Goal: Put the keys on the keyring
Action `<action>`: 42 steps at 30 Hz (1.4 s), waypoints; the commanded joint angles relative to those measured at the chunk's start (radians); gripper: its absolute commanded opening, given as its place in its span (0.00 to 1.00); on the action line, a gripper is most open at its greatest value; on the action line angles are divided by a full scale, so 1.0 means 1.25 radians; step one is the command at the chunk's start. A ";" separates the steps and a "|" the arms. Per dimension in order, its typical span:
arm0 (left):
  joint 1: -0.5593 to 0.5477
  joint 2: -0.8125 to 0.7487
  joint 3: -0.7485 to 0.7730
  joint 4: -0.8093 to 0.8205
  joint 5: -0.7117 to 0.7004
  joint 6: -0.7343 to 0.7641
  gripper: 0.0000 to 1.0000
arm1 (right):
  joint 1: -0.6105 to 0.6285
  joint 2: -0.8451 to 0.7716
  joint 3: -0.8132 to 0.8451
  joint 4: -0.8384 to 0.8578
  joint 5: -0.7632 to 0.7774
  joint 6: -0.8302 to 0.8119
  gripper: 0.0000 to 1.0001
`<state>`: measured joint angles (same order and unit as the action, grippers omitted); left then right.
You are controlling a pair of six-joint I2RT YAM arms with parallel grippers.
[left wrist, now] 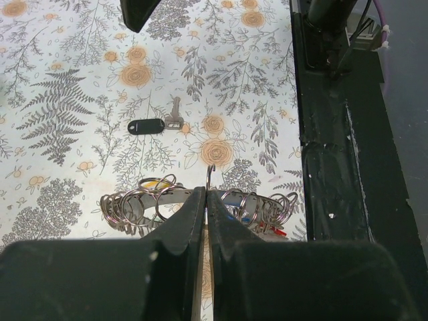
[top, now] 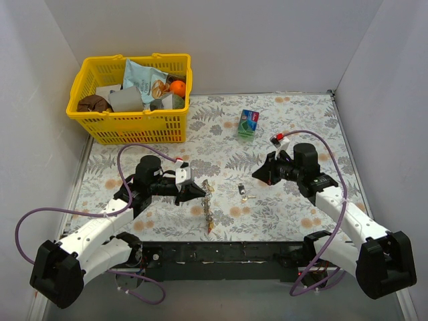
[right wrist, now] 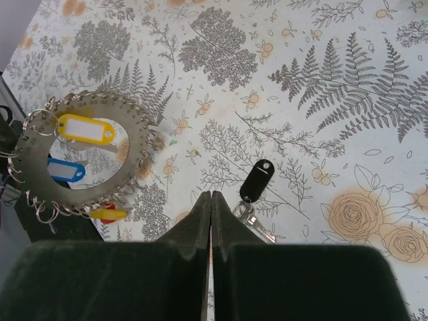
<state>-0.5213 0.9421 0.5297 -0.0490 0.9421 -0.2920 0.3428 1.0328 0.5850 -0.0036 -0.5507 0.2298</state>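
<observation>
The keyring (top: 209,208) stands on edge at the table's front middle. My left gripper (top: 200,191) is shut on its rim. In the left wrist view the toothed band (left wrist: 134,200) with several small split rings runs across behind the closed fingertips of the left gripper (left wrist: 206,191). In the right wrist view the keyring (right wrist: 144,144) carries yellow (right wrist: 85,128), blue (right wrist: 65,170) and red tagged keys. A loose key with a black tag (right wrist: 256,180) lies flat on the cloth, also seen in the top view (top: 242,192) and the left wrist view (left wrist: 147,126). My right gripper (right wrist: 211,194) is shut and empty just right of it, and shows in the top view (top: 258,174).
A yellow basket (top: 130,128) of items stands at the back left. A small green-blue box (top: 248,124) sits at the back middle. The black front edge of the table (left wrist: 328,167) runs close beside the keyring. White walls enclose three sides.
</observation>
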 commanded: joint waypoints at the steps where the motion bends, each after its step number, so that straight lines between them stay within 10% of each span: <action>1: -0.003 -0.005 0.013 0.011 -0.003 0.009 0.00 | 0.013 0.024 0.030 -0.040 0.043 -0.041 0.01; 4: -0.003 0.001 0.017 0.010 -0.003 0.008 0.00 | 0.039 0.055 0.044 -0.079 0.097 -0.059 0.07; 8: -0.003 0.006 0.020 0.004 -0.004 0.010 0.00 | 0.083 0.099 0.057 -0.098 0.128 -0.067 0.46; 11: -0.004 0.004 0.018 0.001 -0.011 0.013 0.00 | 0.100 0.154 0.065 -0.108 0.135 -0.053 0.57; 42: -0.004 0.019 0.022 -0.005 -0.004 0.023 0.00 | 0.125 0.395 0.125 -0.077 0.075 0.036 0.38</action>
<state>-0.5213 0.9726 0.5301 -0.0616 0.9203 -0.2802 0.4915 1.5146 0.6983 -0.1257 -0.4267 0.2661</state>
